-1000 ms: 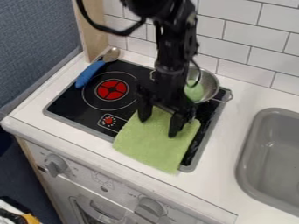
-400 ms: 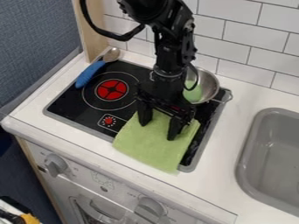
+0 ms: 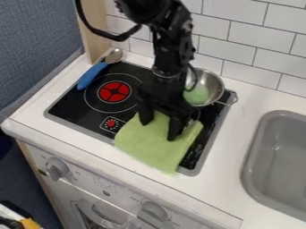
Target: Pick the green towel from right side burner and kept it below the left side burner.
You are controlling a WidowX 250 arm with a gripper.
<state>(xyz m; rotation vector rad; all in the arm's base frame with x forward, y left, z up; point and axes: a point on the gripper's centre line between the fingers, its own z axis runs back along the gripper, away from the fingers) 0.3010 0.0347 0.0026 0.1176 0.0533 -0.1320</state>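
Gripper: the gripper [image 3: 159, 130] is open, its two fingers spread apart and pointing down at the upper part of the towel [image 3: 149, 147].
Towel: green, lying over the front right part of the stove [image 3: 71, 100] and across its front edge onto the white counter [image 3: 36, 117].
Pan: a metal pan [image 3: 210, 82] at the back right of the stove, with something green [image 3: 197, 95] in it.
Spoon: blue-handled spoon [image 3: 91, 74] at the back left corner.
Burner: red-centred left burner [image 3: 115, 91], left of the gripper.
Sink: grey sink [image 3: 246, 163], right of the stove.
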